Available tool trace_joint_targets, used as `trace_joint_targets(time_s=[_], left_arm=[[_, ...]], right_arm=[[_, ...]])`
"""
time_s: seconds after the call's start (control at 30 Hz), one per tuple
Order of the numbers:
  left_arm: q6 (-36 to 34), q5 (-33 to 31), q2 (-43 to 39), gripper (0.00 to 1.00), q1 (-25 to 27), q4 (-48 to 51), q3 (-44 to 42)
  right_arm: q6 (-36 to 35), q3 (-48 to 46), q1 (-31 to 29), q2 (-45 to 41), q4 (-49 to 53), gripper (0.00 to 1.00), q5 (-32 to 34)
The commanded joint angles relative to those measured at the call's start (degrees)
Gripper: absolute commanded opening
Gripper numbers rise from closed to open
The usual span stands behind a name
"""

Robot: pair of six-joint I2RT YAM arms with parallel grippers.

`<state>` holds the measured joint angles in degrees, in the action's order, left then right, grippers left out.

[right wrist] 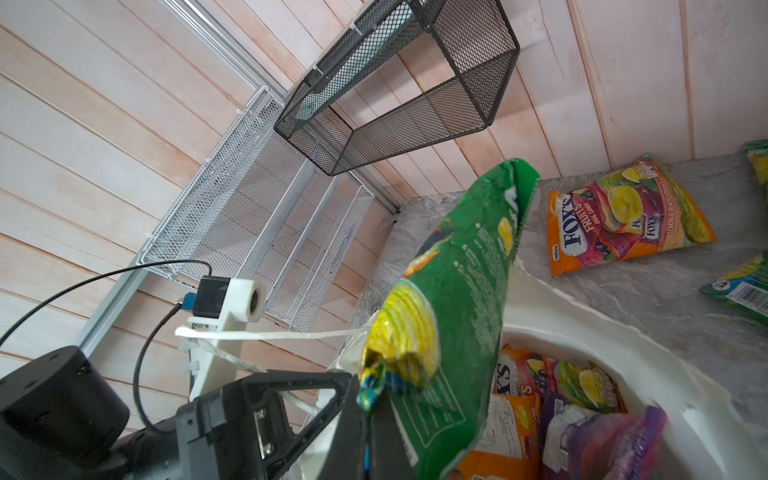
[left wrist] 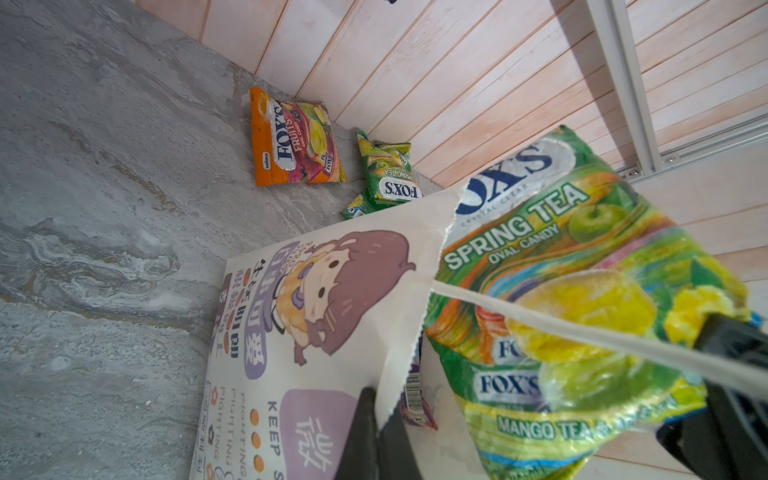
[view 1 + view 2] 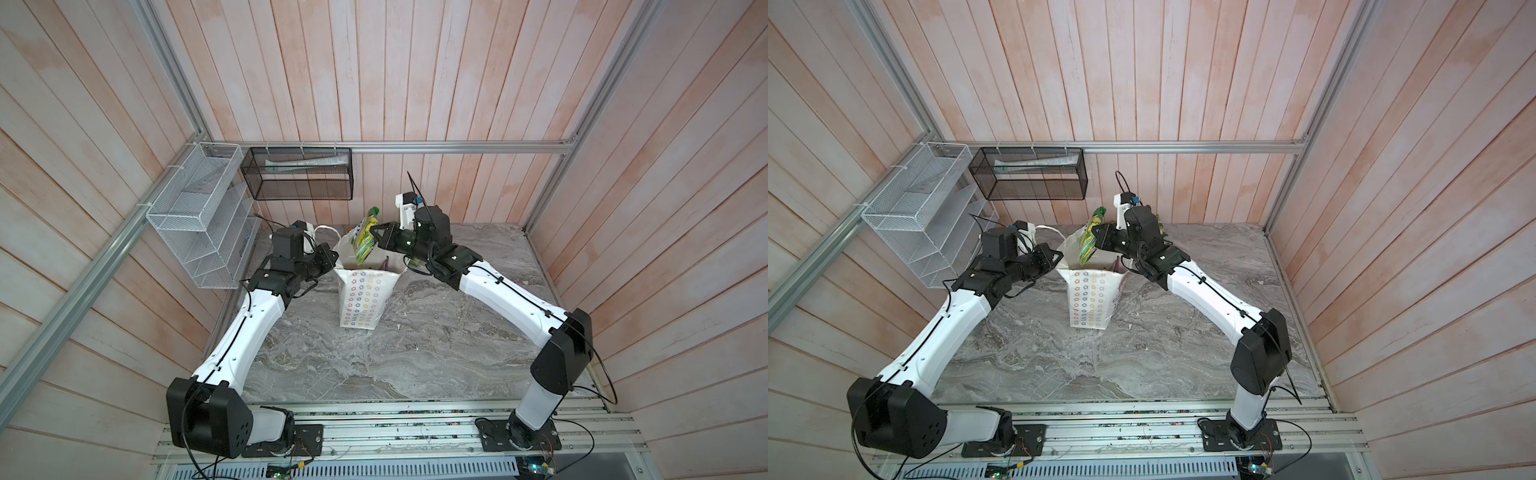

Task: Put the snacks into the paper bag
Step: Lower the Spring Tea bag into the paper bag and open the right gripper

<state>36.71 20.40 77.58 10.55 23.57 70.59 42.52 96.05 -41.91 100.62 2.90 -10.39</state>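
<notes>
The white paper bag (image 3: 360, 299) stands upright and open at the middle of the table. My left gripper (image 2: 380, 415) is shut on the bag's rim at its left side (image 3: 332, 261). My right gripper (image 1: 370, 411) is shut on a corner of a green-yellow snack packet (image 1: 457, 291), which stands upright over the bag's mouth (image 3: 365, 241) with its lower end inside. Several packets (image 1: 552, 399) lie in the bag. An orange packet (image 2: 291, 141) and a green one (image 2: 390, 178) lie on the table by the back wall, behind the bag.
A white wire rack (image 3: 199, 216) hangs on the left wall and a black mesh basket (image 3: 299, 172) on the back wall, both above the table. One white cord handle (image 2: 602, 332) stretches across in front of the held packet.
</notes>
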Motion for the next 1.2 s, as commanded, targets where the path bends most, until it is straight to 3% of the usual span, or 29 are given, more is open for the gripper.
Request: trace_joint_targets(time_s=[0.0,0.17,0.63,0.9,1.07,1.17], left_arm=[[0.3,2.2,-1.5,0.04,-0.2,-5.7,0.4],[0.3,2.2,-1.6,0.04,-0.1,-5.6,0.4],[0.4,1.5,-1.4,0.04,-0.3,-5.2,0.4],[0.5,1.5,-1.1,0.04,-0.3,-5.2,0.4],[0.3,0.9,-1.5,0.04,-0.3,-5.0,0.4],[0.3,0.3,-1.4,0.04,-0.3,-4.5,0.6]], right_arm=[[-2.2,2.2,-0.4,0.8,0.8,0.00,1.4],[-2.7,1.9,-1.1,2.0,1.7,0.00,0.6],[-6.4,-2.1,-7.7,-0.4,6.4,0.00,7.0],[-6.1,-2.3,-7.5,1.3,8.2,0.00,6.0],[-6.6,-2.5,-7.2,-0.3,9.0,0.25,8.6],[-7.7,-1.6,-7.5,-1.8,10.3,0.31,11.1]])
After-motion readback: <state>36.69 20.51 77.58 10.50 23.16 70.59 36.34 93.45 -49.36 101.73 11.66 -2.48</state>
